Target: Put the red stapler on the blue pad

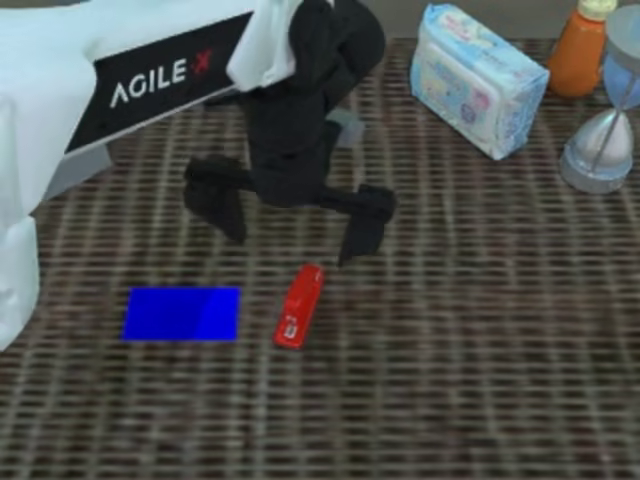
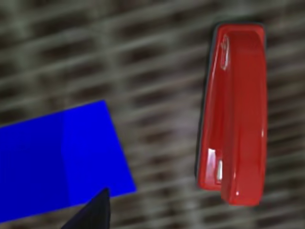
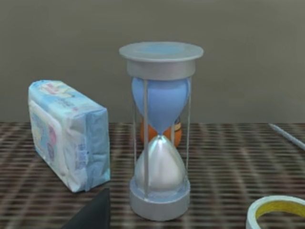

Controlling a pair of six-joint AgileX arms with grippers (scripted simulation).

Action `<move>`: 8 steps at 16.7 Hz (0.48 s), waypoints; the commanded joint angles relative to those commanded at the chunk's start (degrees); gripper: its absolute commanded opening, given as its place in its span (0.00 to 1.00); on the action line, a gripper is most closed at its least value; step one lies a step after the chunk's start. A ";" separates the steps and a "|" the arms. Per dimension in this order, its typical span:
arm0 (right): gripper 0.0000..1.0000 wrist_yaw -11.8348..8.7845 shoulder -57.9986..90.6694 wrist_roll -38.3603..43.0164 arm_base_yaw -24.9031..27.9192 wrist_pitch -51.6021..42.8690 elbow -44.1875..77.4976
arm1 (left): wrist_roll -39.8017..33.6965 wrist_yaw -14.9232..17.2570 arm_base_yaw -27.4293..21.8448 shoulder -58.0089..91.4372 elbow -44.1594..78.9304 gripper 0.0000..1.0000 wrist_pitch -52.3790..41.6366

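The red stapler (image 1: 299, 306) lies flat on the woven table, just right of the blue pad (image 1: 182, 314), with a small gap between them. My left gripper (image 1: 290, 225) hovers above and behind them, open, its dark fingers (image 1: 362, 222) spread wide and holding nothing. In the left wrist view the stapler (image 2: 236, 114) and a corner of the pad (image 2: 57, 160) lie below, with one finger (image 2: 93, 212) at the edge. My right arm is outside the top view. One of its fingers (image 3: 93, 212) shows off to one side in its wrist view, so the gripper looks open and empty.
A pale tissue pack (image 1: 478, 78), an orange bottle (image 1: 580, 50) and a blue-and-silver hourglass (image 1: 600, 140) stand at the back right. The right wrist view also shows a yellow-white tape roll (image 3: 279, 212). The left arm's white body (image 1: 60, 100) covers the back left.
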 joint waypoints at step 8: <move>1.00 0.00 0.00 0.00 0.00 0.00 0.00 | 0.04 0.04 0.00 3.91 -11.92 1.00 16.04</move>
